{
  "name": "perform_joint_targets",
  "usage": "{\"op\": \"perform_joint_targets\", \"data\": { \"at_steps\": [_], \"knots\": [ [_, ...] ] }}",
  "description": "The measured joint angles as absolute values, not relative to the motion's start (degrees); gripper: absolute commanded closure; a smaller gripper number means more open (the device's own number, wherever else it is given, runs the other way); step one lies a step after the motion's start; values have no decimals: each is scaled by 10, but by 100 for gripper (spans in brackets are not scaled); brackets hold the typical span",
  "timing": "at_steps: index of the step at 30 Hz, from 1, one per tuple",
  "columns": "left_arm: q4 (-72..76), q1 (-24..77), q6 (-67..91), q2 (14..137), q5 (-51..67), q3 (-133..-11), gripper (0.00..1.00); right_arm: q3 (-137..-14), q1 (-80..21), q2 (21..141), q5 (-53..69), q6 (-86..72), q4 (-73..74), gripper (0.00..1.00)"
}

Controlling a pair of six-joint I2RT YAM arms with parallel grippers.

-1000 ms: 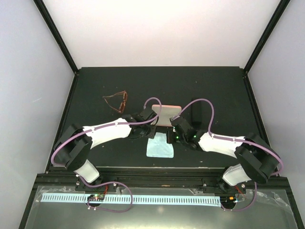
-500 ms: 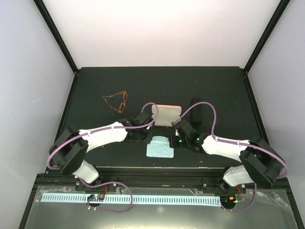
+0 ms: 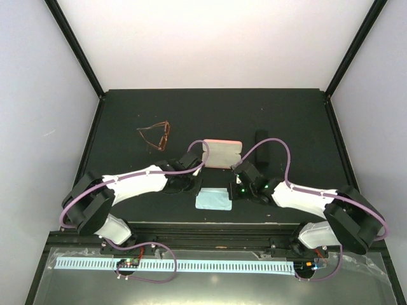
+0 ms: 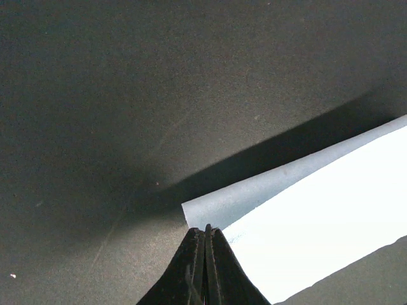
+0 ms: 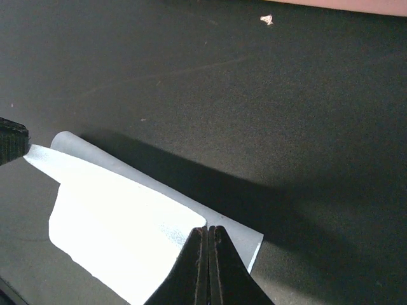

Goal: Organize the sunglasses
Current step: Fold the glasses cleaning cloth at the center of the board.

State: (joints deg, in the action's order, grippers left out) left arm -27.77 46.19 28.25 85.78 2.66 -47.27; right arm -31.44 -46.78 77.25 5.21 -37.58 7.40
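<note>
Brownish-amber sunglasses [image 3: 156, 135] lie with arms unfolded at the back left of the black mat, far from both grippers. A light blue cloth [image 3: 213, 200] lies near the front middle, its far edge folded over onto itself. My left gripper [image 3: 199, 189] is shut on the cloth's [image 4: 318, 210] left folded corner, the fingertips meeting [image 4: 205, 230] at that corner. On the other side, my right gripper [image 3: 229, 190] pinches the right folded corner [image 5: 208, 230], with the cloth [image 5: 114, 210] spreading to its left.
A pink oblong case [image 3: 222, 153] lies just behind the cloth; its edge [image 5: 343, 5] shows at the top of the right wrist view. A black case [image 3: 261, 147] stands to its right. Black posts and white walls border the mat.
Both arms have drawn back toward the near edge, pulling the cloth's far corners with them. The cloth now looks shorter and folded, and the pink case shows fully.
</note>
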Motion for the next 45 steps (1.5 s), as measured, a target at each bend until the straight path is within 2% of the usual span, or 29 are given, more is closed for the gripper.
{"op": "perform_joint_targets", "data": {
  "at_steps": [16, 45],
  "knots": [
    [-297, 462, 283, 818, 54, -466, 98, -314, -468, 732, 84, -374, 100, 99],
    [-287, 476, 292, 859, 81, -435, 98, -292, -468, 778, 137, -361, 91, 99]
  ]
}}
